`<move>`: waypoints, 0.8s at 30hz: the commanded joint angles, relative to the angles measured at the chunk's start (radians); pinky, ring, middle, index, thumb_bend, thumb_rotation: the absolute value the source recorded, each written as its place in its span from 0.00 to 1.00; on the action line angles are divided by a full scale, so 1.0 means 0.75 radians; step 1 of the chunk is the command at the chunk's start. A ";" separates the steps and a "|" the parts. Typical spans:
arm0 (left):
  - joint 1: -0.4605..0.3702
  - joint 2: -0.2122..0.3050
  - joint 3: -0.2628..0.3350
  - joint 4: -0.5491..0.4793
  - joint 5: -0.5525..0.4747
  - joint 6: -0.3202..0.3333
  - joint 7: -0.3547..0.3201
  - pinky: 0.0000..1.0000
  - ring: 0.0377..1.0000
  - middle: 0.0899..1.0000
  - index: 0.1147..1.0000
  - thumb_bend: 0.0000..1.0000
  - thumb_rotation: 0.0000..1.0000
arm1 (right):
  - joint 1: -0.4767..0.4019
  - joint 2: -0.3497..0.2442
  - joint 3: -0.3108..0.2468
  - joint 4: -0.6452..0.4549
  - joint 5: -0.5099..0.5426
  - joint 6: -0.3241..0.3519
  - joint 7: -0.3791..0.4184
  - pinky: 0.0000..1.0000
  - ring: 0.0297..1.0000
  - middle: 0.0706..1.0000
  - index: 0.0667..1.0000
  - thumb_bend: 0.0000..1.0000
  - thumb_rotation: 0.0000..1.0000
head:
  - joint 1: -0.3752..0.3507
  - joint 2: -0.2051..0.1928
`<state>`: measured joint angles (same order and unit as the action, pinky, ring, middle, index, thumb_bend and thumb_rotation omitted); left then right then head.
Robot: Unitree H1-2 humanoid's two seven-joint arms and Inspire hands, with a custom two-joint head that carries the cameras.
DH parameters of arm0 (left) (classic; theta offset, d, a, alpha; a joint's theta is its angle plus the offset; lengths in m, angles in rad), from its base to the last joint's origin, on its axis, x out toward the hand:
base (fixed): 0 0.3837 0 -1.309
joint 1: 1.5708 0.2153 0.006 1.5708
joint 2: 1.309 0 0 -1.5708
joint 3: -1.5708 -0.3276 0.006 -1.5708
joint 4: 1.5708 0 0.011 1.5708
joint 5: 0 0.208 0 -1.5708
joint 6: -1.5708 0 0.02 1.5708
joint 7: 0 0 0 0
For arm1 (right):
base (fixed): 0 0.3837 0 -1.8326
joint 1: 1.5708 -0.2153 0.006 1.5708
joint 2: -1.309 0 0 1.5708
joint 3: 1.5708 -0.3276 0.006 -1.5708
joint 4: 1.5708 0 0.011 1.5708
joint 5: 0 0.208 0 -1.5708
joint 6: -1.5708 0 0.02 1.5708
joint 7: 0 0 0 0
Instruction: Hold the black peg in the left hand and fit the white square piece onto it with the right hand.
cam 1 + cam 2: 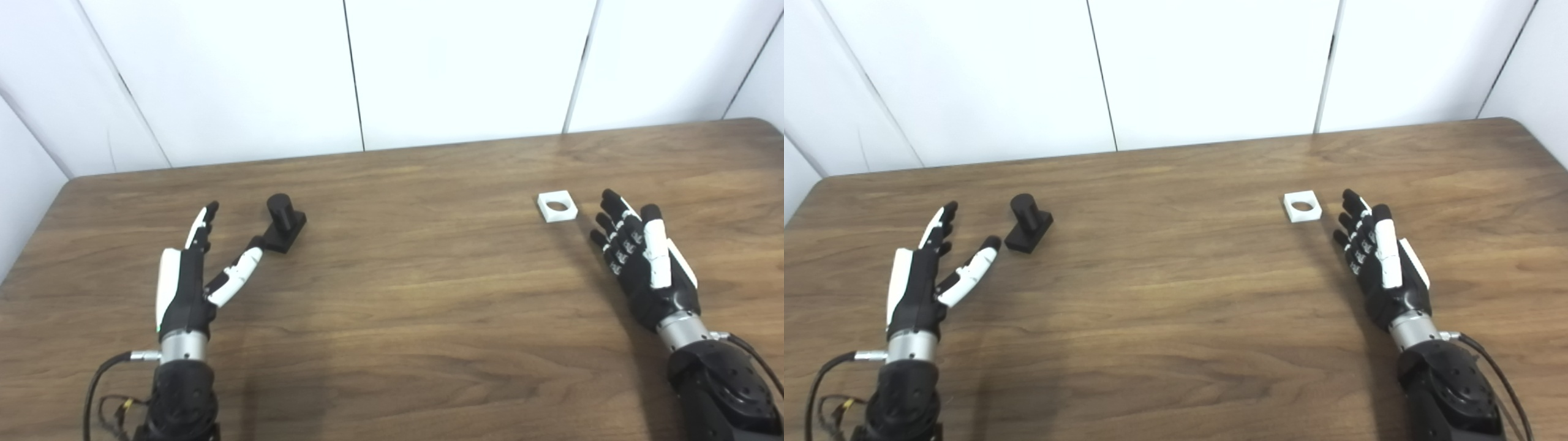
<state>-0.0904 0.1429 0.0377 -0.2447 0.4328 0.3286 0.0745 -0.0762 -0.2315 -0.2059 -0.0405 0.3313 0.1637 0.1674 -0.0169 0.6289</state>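
Well, a dark wood-grain table (429, 294) with rounded far corners fills the scene, backed by plain white wall panels (459, 67) split by thin dark seams. On the left, the black peg (284, 222) stands upright on its base, just beyond the left hand (196, 275), which is spread open and empty. Over on the right, the white square piece (557, 206) lies flat near the right hand (643, 263), fingers extended, holding nothing.

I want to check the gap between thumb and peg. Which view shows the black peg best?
The right eye view: the black round peg on its rectangular base stands clear of the left hand. In the left eye view the thumb tip overlaps its base.
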 commanded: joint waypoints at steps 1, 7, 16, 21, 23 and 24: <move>-0.072 0.016 -0.015 -0.016 0.078 0.017 0.034 0.88 0.94 0.96 0.93 0.70 0.48 | -0.035 -0.020 -0.005 -0.017 0.009 -0.026 0.014 1.00 1.00 1.00 0.95 0.60 0.97 | 0.002 0.002; -0.141 0.029 -0.064 0.034 0.220 0.098 0.034 0.93 0.99 0.96 0.88 0.73 0.46 | -0.032 -0.021 -0.012 -0.026 0.010 0.002 0.002 1.00 1.00 0.99 0.94 0.63 0.95 | 0.008 0.000; -0.202 0.055 -0.126 0.123 0.410 0.185 0.021 1.00 1.00 0.98 0.83 0.78 0.46 | -0.029 -0.026 -0.008 -0.023 0.002 0.001 0.008 1.00 1.00 1.00 0.94 0.64 0.96 | 0.005 0.006; -0.225 0.056 -0.142 0.179 0.505 0.186 0.021 1.00 1.00 0.98 0.78 0.80 0.45 | -0.029 -0.031 -0.008 -0.026 -0.005 0.006 0.005 1.00 1.00 1.00 0.94 0.65 0.96 | 0.005 0.008; -0.234 0.055 -0.147 0.200 0.534 0.186 0.019 1.00 1.00 0.98 0.77 0.80 0.45 | -0.028 -0.031 -0.010 -0.030 -0.001 0.013 0.003 1.00 1.00 1.00 0.94 0.65 0.96 | 0.005 0.008; -0.238 0.054 -0.148 0.210 0.548 0.187 0.017 1.00 1.00 0.98 0.76 0.80 0.45 | -0.027 -0.030 -0.012 -0.033 0.002 0.017 0.002 1.00 1.00 1.00 0.94 0.65 0.96 | 0.006 0.007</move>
<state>-0.2183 0.1670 -0.0731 -0.0791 0.8004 0.4698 0.0707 -0.0790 -0.2375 -0.2101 -0.0422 0.3287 0.1782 0.1650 -0.0123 0.6335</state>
